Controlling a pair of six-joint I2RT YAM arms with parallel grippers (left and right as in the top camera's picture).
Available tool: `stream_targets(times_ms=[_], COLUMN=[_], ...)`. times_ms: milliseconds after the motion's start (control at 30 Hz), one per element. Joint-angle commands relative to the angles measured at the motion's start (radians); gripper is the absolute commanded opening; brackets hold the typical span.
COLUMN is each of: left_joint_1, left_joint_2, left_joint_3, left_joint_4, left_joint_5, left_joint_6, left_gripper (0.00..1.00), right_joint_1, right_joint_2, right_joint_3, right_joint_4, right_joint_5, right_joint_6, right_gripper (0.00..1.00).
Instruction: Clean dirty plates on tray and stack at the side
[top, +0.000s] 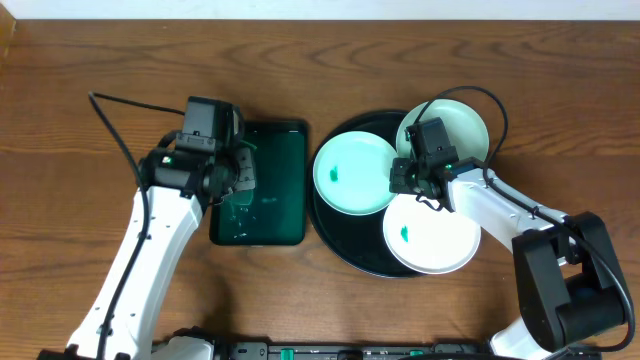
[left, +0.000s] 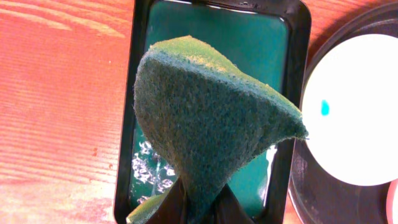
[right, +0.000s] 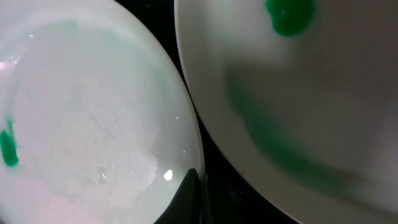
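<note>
Three white plates lie on the black tray (top: 340, 230): one at the left (top: 350, 175), one at the back right (top: 460, 125), one at the front right (top: 440, 245). My right gripper (top: 407, 180) is low where the plates meet. In the right wrist view its fingers (right: 194, 193) are closed on the rim of a wet plate (right: 87, 124) with a green smear at its left; a second smeared plate (right: 323, 93) lies beside it. My left gripper (top: 240, 175) is shut on a green sponge (left: 211, 118), held above the dark green rectangular tray.
The dark green rectangular tray (top: 275, 215) holds water and suds and sits just left of the black tray (left: 323, 193). Bare wooden table surrounds both trays. A cable loops over the back right plate.
</note>
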Motion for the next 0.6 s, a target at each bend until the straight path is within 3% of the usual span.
stream_targets(times_ms=[0,333,567], left_joint_1=[-0.002,-0.002,-0.002], left_joint_2=[-0.007,-0.006,-0.006], left_joint_3=[0.005,-0.018,-0.018], left_joint_4=[-0.014,-0.014,-0.014], left_joint_5=[0.005,0.005,0.005], left_joint_6=[0.001,0.001,0.002], left_gripper=[0.07,0.07,0.07], right_joint_1=[0.010,0.010,0.010], right_joint_2=[0.009,0.009,0.009], right_joint_3=[-0.007,-0.007,-0.007], right_joint_4=[-0.005,-0.004,-0.002], right_joint_5=[0.017,0.017,0.017], right_joint_6=[0.000,-0.001,-0.001], right_gripper=[0.01,0.03,0.20])
